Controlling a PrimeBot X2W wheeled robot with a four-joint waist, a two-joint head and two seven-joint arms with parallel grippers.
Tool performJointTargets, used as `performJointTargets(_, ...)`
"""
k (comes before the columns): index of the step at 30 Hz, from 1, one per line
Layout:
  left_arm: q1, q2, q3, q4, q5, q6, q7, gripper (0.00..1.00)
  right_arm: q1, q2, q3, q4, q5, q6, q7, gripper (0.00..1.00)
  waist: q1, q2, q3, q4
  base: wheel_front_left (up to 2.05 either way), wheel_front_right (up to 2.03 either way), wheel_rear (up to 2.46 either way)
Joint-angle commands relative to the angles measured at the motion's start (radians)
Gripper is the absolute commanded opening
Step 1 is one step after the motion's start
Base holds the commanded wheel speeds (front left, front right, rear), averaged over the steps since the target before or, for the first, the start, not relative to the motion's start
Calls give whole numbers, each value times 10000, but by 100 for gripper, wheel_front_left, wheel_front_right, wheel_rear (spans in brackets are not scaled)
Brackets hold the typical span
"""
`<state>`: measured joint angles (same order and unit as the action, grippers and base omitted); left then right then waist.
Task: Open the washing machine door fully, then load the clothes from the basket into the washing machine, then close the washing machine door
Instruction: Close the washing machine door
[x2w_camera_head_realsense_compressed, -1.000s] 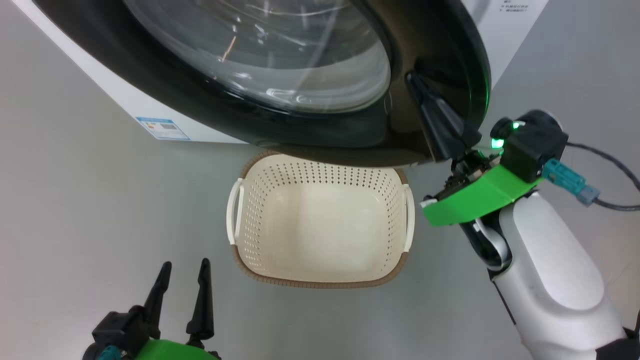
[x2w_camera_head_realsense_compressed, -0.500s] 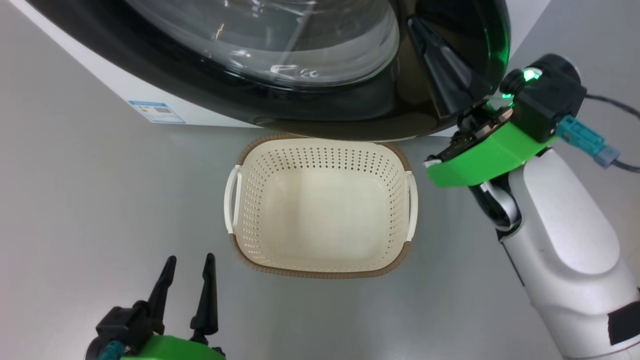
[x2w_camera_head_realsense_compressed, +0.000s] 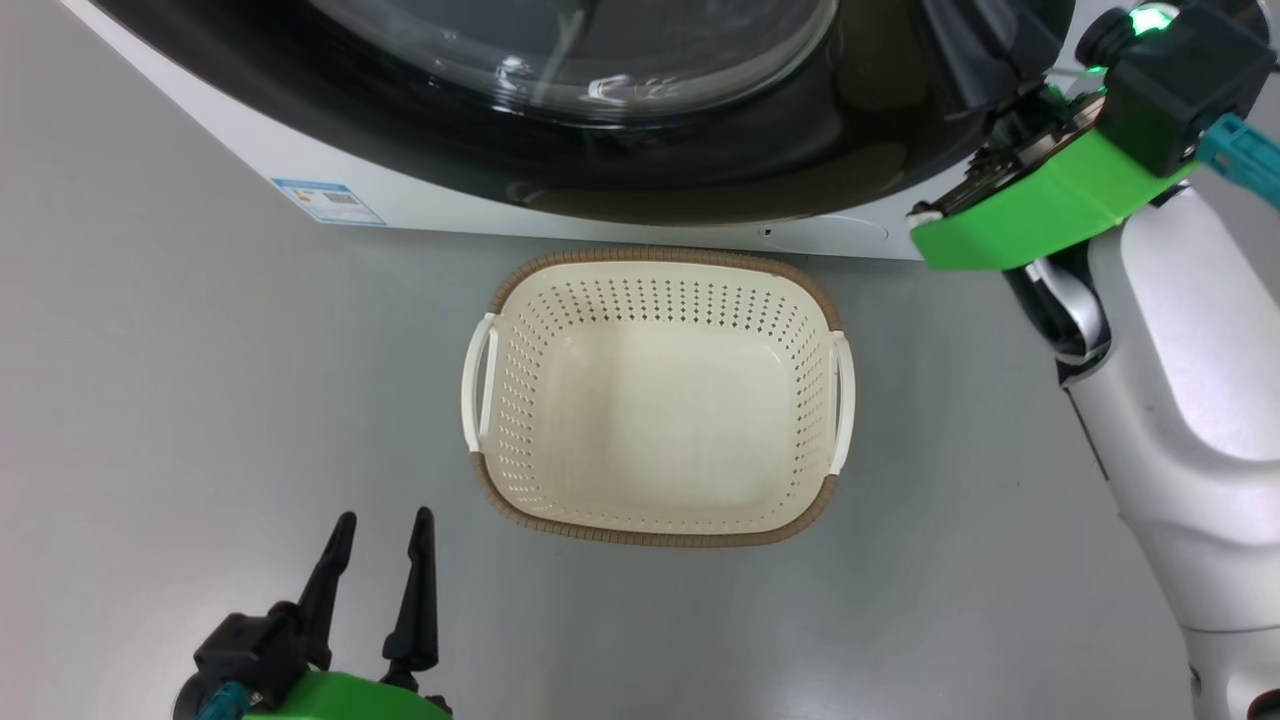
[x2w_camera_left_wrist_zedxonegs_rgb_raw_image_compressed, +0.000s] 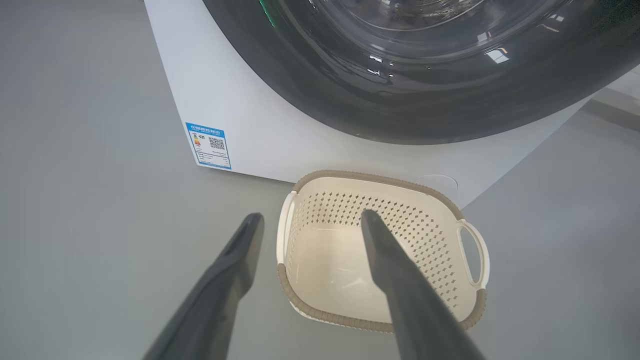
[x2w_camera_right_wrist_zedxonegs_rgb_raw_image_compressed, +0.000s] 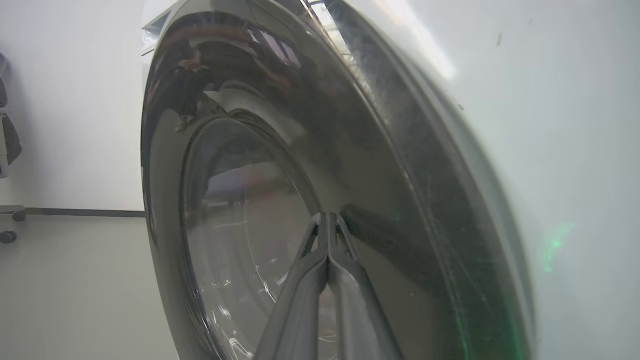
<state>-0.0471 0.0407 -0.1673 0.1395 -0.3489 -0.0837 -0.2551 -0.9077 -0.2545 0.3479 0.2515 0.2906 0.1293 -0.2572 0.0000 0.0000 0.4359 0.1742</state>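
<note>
Closing stage, viewed from my remote station. The washing machine door (x2w_camera_head_realsense_compressed: 450, 130) lies close against the white front of the washing machine (x2w_camera_head_realsense_compressed: 480, 215), glossy black rim outward and glass bowl facing the drum. I cannot tell whether its latch has caught. The right gripper (x2w_camera_right_wrist_zedxonegs_rgb_raw_image_compressed: 327, 217) has its two fingers pressed together, holding nothing, with the tips laid flat on the door's black rim beside the glass, near the door's right edge. I judge the step in hand to be the shutting of the door. The next move calls for a steady push straight toward the machine front at that outer edge, without the fingers sliding across the gloss. The basket (x2w_camera_head_realsense_compressed: 660, 256) stands on the floor (x2w_camera_head_realsense_compressed: 200, 400) just beside the machine's base, under the door's lower rim. Its perforated interior is bare, so I take the clothes as loaded. What the drum holds I cannot make out through the glass. The left gripper (x2w_camera_head_realsense_compressed: 384, 515) hangs with fingers apart and unladen, near the basket's near left corner. A blue label sticker (x2w_camera_head_realsense_compressed: 328, 200) marks the machine's lower left corner.
</note>
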Motion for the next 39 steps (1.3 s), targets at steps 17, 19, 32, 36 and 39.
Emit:
performJointTargets(17, -114, 95, 132, -217, -75, -38, -67, 100, -1370, -528, -687, 1233, -757, 14, -46, 0, 0, 0, 354, 282, 0, 0, 0)
performJointTargets(19, -121, 95, 118, -220, -98, -25, -67, 100, -1506, -612, -880, 1514, -916, 14, -46, 0, 0, 0, 371, 312, 0, 0, 0)
performJointTargets(32, -94, 95, 38, -177, -701, 1, -67, 100, -396, -358, -1726, 1142, -866, 14, -46, 31, 0, 0, -326, 103, 0, 0, 0)
performJointTargets(36, -8, 95, 22, -140, -1019, -51, -67, 100, 630, -200, -1941, 506, -752, 14, -46, 66, 0, 0, -780, 0, 0, 0, 0)
performJointTargets(39, 100, 95, 71, -104, -1269, -82, -67, 100, 1761, -56, -2152, -116, -660, 14, -46, 100, 0, 0, -1297, -152, 0, 0, 0)
